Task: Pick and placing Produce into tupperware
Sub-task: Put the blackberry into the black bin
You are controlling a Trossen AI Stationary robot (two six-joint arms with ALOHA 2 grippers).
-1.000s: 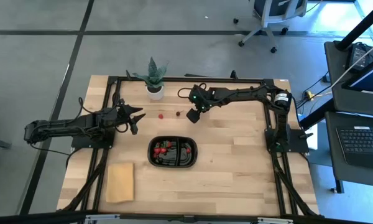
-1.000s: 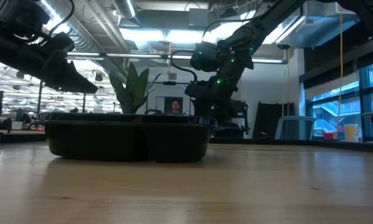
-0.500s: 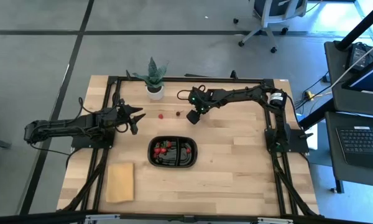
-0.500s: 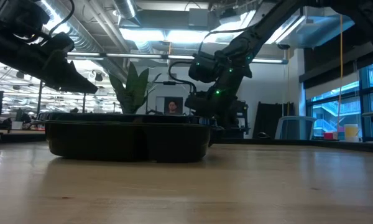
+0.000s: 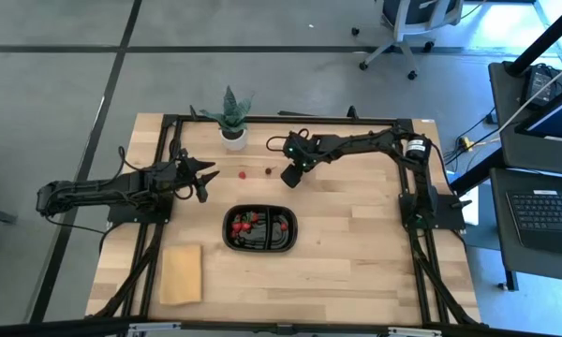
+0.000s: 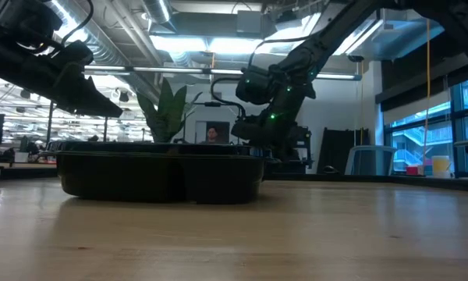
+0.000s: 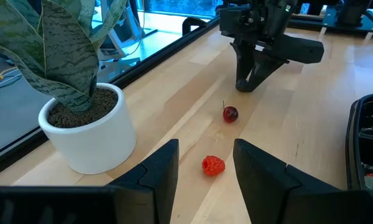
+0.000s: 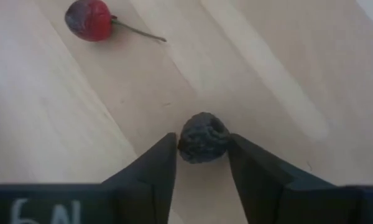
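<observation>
High view: my right gripper [image 5: 288, 177] sits upper centre; the black tray [image 5: 260, 245] lies mid-frame holding red berries [image 5: 244, 223]. Left gripper [image 5: 204, 178] hovers at left, near the potted plant [image 5: 231, 120].

Right wrist view: fingers [image 8: 150, 168] closing around a dark berry [image 8: 202, 137]; a red cherry [image 8: 87, 19] lies apart.

Left wrist view: jaws parted, empty; a raspberry [image 7: 213, 165] lies beyond.

Tray [image 5: 261, 229] mid-bench [image 5: 356, 262], berries [image 5: 246, 223] in its left compartment. Block [image 5: 181, 273] front-left of it. Plant [image 5: 232, 120] behind, w/ two loose pieces [image 5: 253, 172] between plant & tray. Right tool [image 5: 288, 177] just right of those, left tool [image 5: 202, 179] to their left.
</observation>
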